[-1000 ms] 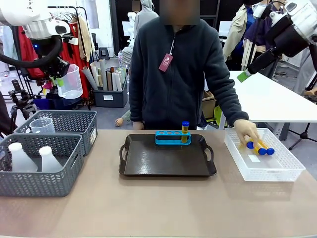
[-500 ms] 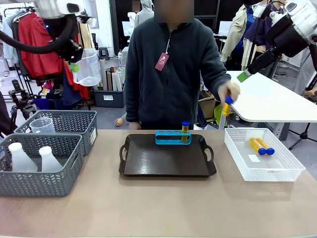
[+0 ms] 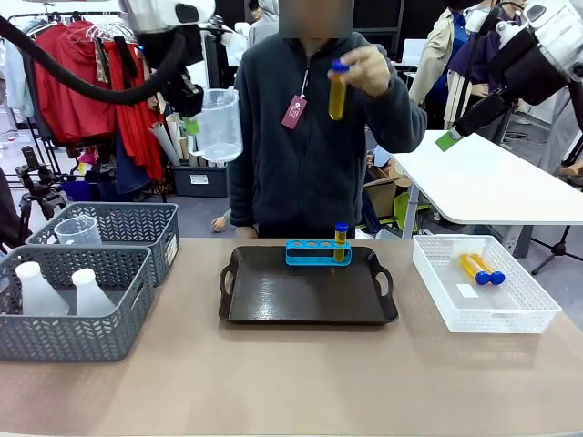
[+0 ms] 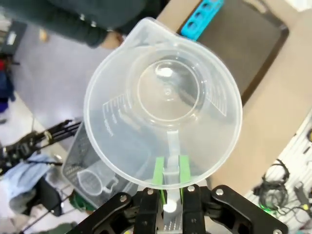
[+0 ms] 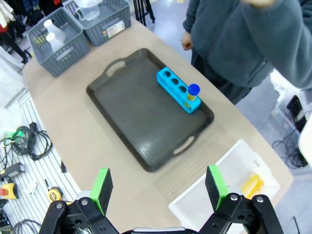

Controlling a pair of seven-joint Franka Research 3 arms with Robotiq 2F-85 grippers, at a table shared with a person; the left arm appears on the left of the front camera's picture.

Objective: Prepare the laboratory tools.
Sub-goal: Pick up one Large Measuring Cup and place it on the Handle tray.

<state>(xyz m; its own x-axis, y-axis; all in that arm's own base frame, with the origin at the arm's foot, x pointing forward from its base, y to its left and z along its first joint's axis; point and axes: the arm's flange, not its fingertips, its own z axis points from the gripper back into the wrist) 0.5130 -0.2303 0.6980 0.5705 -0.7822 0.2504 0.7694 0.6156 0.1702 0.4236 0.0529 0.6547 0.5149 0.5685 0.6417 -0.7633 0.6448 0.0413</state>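
My left gripper (image 4: 170,171) clamps the beaker (image 3: 219,126) handle, up at ten o'clock; my right gripper (image 5: 158,186) gapes wide. A hand (image 3: 375,69) holds a tube (image 3: 338,93) at twelve.

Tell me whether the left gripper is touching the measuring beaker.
Touching. In the left wrist view the left gripper has its green pads clamped on the handle of the measuring beaker, with no gap.
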